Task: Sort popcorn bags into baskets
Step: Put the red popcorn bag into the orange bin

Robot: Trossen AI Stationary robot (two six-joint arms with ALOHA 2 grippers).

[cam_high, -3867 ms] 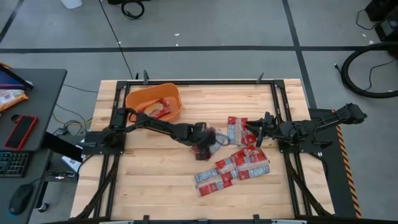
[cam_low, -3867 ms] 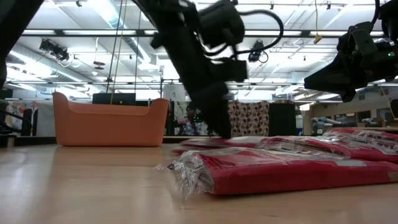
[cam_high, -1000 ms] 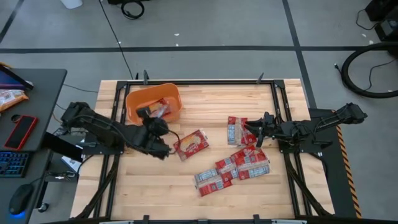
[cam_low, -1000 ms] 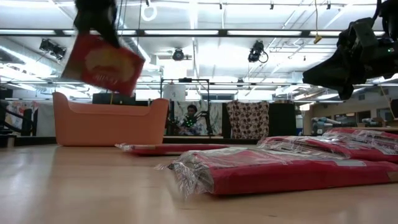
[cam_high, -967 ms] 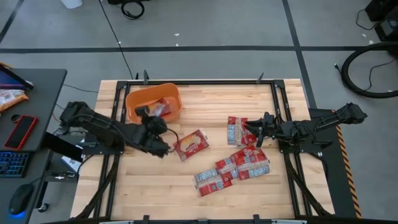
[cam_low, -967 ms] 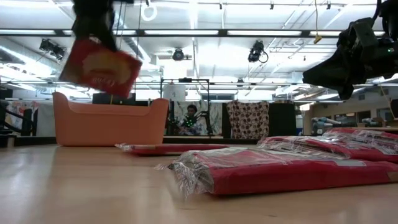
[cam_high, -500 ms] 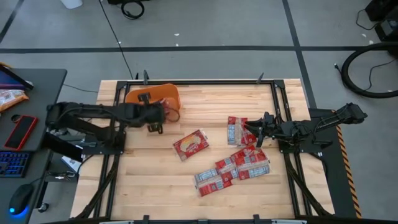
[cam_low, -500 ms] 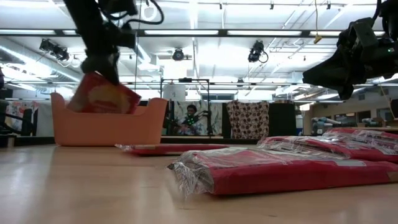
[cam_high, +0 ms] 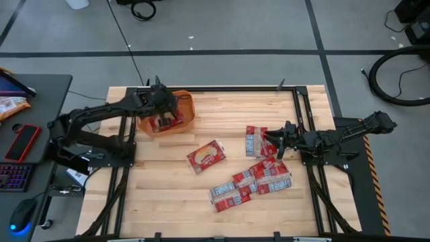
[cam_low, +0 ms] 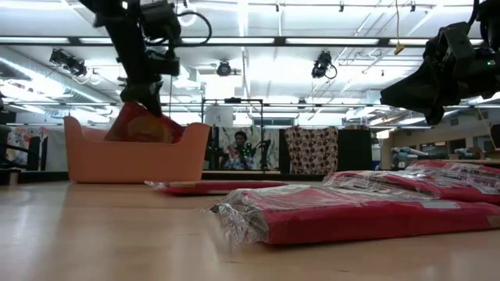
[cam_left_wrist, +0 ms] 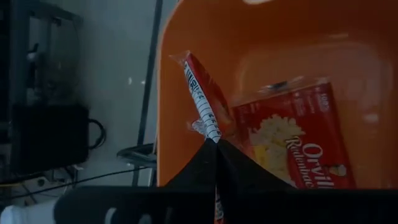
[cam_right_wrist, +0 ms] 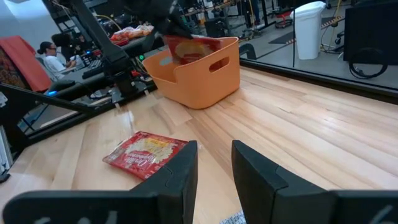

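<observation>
The orange basket (cam_high: pixel 176 115) stands at the table's far left, with one red popcorn bag (cam_left_wrist: pixel 292 146) lying flat inside. My left gripper (cam_high: pixel 161 113) is over it, shut on another popcorn bag (cam_low: pixel 144 125), whose lower part is behind the basket's wall. A bag with a yellow popcorn picture (cam_high: pixel 206 155) lies flat mid-table. One more bag (cam_high: pixel 255 140) and a pile of several (cam_high: pixel 252 181) lie toward the right. My right gripper (cam_right_wrist: pixel 214 168) waits open at the right edge, nothing between its fingers. My left gripper pinches the held bag by one end edge (cam_left_wrist: pixel 208 127) between its two shut fingers (cam_left_wrist: pixel 214 152). The fingers come slanting down from above. The bag hangs below them, seen edge-on, with its lower part inside the basket. Whether it touches the bottom I cannot tell.
A black metal frame (cam_high: pixel 295 107) runs around the tabletop. A desk with a phone and a keyboard (cam_high: pixel 20 144) stands off the left edge. Bare wood lies between the basket and the loose bags.
My left gripper, still shut on its bag, has swung from the table's middle left toward the far edge and come down over the basket. The bag has gone from hanging high in the air to dipping behind the basket's wall. The other bags lie unmoved.
</observation>
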